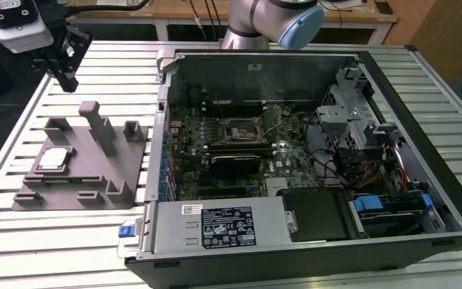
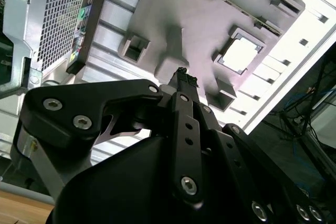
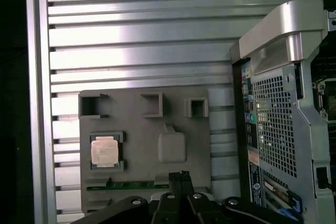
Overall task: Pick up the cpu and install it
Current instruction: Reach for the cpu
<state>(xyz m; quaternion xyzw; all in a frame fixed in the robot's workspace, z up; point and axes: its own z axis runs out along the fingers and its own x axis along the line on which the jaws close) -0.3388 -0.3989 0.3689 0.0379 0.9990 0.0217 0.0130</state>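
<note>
Gripper (image 1: 64, 75), exterior view: raised over the slatted table (image 1: 55, 241), fingers closed on nothing, well apart from the cpu (image 1: 53, 159), which lies flat in the grey fixture (image 1: 94, 186).
Second wrist view: fingertips (image 2: 181, 77) pressed together, cpu (image 2: 240, 55) off-axis.
First wrist view: cpu (image 3: 104, 150) seated in its recess.
Judgement: a clean pick needs parted fingers, centred and squared to the chip's edges.

cpu (image 1: 53, 159): one
grey fixture (image 1: 88, 173): one
open computer case (image 1: 295, 256): one
motherboard (image 1: 289, 152): one
cpu socket (image 1: 237, 128): one
power supply (image 1: 215, 226): one
pincer (image 1: 67, 83): one
slatted table (image 1: 55, 241): one
</note>
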